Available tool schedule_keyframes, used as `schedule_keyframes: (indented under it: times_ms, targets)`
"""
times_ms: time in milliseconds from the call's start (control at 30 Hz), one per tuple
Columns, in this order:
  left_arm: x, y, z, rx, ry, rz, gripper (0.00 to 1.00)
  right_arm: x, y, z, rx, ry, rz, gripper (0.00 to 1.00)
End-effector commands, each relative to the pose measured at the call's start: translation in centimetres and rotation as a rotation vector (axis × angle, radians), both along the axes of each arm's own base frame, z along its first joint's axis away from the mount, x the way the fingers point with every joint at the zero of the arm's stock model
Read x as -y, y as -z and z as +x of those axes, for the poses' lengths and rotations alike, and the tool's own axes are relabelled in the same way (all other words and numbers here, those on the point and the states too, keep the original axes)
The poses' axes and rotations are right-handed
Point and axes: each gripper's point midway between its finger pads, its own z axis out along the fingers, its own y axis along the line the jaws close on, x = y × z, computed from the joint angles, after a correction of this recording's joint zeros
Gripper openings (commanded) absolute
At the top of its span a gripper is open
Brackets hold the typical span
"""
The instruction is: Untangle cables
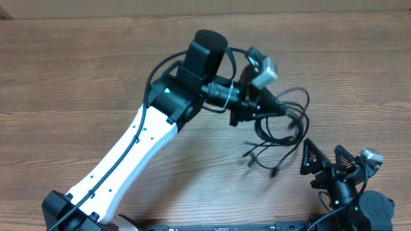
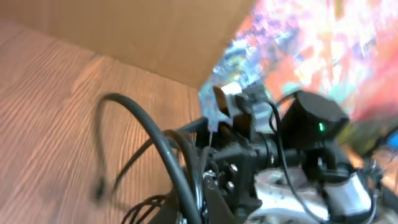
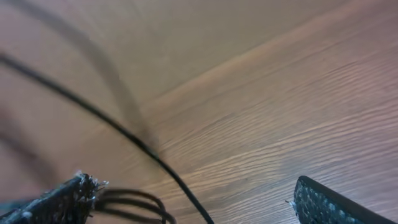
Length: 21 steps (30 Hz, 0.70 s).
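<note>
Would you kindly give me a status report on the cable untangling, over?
Left fingers shut on the cables. Right fingers open, empty, beside them. Cables in one tangle. Nothing in the way.

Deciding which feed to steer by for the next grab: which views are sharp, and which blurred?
Overhead: sharp and evenly lit, the cables partly blurred in the left gripper's hold above the table. Left wrist: soft overall, the upper right a smear of colour. Right wrist: wood grain crisp at right, but the near strands at upper left are out of focus.
</note>
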Motion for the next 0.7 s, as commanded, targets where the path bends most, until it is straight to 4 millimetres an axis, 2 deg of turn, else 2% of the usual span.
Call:
schedule_keyframes:
  times_ms: [0, 133, 200, 267, 367, 500, 667]
  targets:
    - [-1.3, -1.0, 2.6, -0.206, -0.183, 0.047, 0.04, -1.7, -0.6, -0.1, 0.035, -0.112, -0.035, 1.00]
    - [-2.2, -0.3, 5.2, -0.399, -0.359, 0.090, 0.04, -2.8, -1.8, -0.2, 0.083, -0.173, -0.018, 1.00]
    - [-2.3, -0.1, 5.7, -0.459, -0.406, 0.100, 0.04, -2.9, -2.5, -0.1, 0.102, -0.172, 0.036, 1.00]
    - [-2.3, 0.0, 6.1, -0.460, -0.433, 0.103, 0.04, -2.9, -3.5, 0.0, 0.116, -0.149, 0.162, 1.00]
    - [-2.3, 0.0, 6.1, -0.460, -0.431, 0.104, 0.04, -3.6, -4.7, -0.1, 0.133, -0.174, 0.286, 1.00]
    - [-1.7, 0.0, 5.4, -0.460, -0.411, 0.108, 0.04, -5.3, -7.0, -0.8, 0.195, -0.290, 0.350, 1.00]
    - [-0.4, 0.0, 3.8, -0.454, -0.362, 0.119, 0.04, -5.5, -7.4, -1.0, 0.198, -0.303, 0.388, 1.00]
